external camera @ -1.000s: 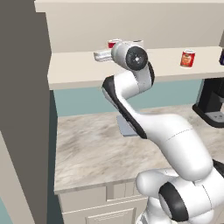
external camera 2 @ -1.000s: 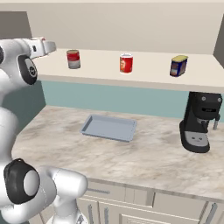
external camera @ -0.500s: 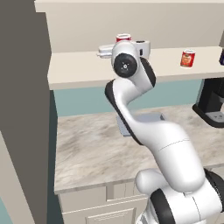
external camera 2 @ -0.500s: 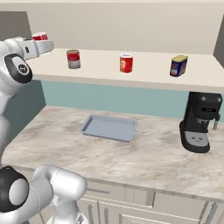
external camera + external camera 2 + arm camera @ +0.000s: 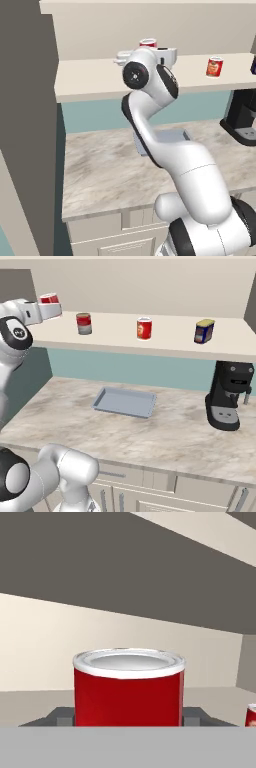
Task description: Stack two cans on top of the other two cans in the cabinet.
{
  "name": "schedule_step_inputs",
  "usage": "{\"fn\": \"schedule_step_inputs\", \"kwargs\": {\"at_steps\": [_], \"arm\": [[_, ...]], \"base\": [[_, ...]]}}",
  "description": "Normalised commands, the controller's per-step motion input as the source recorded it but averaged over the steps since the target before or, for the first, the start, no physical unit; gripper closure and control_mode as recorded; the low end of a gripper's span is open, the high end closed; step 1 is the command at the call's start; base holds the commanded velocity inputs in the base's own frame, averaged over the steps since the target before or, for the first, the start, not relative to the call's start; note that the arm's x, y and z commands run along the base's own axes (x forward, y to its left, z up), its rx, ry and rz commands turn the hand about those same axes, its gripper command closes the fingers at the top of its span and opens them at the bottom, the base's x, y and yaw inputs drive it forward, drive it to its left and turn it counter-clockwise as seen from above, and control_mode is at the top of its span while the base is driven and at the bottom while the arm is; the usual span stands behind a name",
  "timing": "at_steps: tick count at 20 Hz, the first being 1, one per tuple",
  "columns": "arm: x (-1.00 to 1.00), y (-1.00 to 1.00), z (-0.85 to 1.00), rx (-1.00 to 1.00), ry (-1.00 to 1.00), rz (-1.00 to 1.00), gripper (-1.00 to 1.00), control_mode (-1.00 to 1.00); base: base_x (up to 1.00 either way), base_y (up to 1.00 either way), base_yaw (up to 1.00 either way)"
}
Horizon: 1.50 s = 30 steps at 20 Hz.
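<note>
Up at the 12 o'clock end of the left base view, the red can with a silver rim [image 5: 129, 687] sits clamped between the gripper [image 5: 129, 716] and its two dark fingers [image 5: 60, 716], which press against its sides; the can is held above the cabinet shelf [image 5: 165, 338], not resting on it. From the right base view the same can shows at about 10 o'clock, at the far left end of the shelf, beside the white hand. Further along the shelf toward 3 o'clock stand the red-and-grey can [image 5: 83, 323], then the orange-red can with a pale label [image 5: 144, 328], then the dark blue can [image 5: 203, 331], each well apart from the next. Below the shelf, on the marbled counter [image 5: 165, 431], a grey tray [image 5: 124, 401] lies near the centre, and a black coffee machine [image 5: 229, 395] stands at about 3 o'clock, under the blue can.
</note>
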Motion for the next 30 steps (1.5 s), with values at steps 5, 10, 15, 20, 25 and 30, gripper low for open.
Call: {"fn": "schedule_step_inputs", "kwargs": {"at_steps": [5, 10, 15, 20, 25, 30], "arm": [[0.0, -0.19, 0.03, 0.0, -0.05, -0.02, 1.0, -1.0], [0.0, -0.2, 0.09, 0.0, -0.03, -0.04, 1.0, -1.0], [0.06, -0.2, 0.0, 0.0, 0.0, -0.05, 1.0, -1.0], [0.13, -0.12, 0.0, 0.0, 0.0, -0.03, 1.0, -1.0], [0.12, 0.0, 0.0, 0.01, 0.0, -0.02, 1.0, -1.0], [0.11, -0.03, 0.0, 0.0, 0.0, -0.02, 1.0, -1.0]], "base": [[0.0, 0.0, 0.0], [0.0, 0.0, 0.0], [0.0, 0.0, 0.0], [0.0, 0.0, 0.0], [0.0, 0.0, 0.0], [0.0, 0.0, 0.0]]}}
